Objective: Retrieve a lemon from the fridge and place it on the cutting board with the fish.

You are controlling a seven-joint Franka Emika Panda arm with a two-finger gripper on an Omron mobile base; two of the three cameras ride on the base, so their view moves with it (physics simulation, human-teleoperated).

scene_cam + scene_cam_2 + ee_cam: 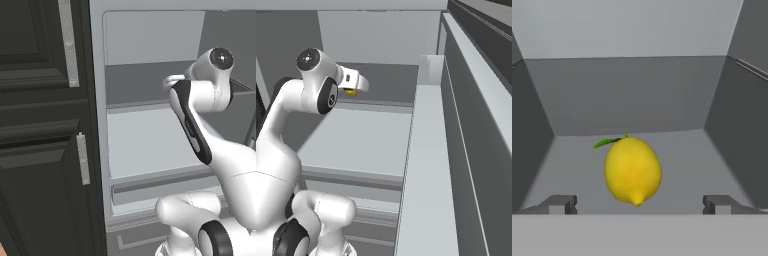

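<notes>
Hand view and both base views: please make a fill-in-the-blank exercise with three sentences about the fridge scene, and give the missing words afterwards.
1. The small oval fruit with a green leaf, the lemon, has the colour ____.
2. The lemon lies on a pale grey shelf inside the tall matte-grey ____.
3. The two dark fingertips of the robot's hand stand wide ____, one on each side of the lemon, not touching it.

Missing words: yellow; fridge; open

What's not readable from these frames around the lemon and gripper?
- Left base view: the lemon is hidden behind the arm's wrist, inside the fridge.
- Right base view: only a sliver of the lemon shows; the hand covers the rest and the fingertips.
- Hand view: the open gripper has both fingertips in view near the bottom edge; the remaining gap to the lemon cannot be judged.
</notes>
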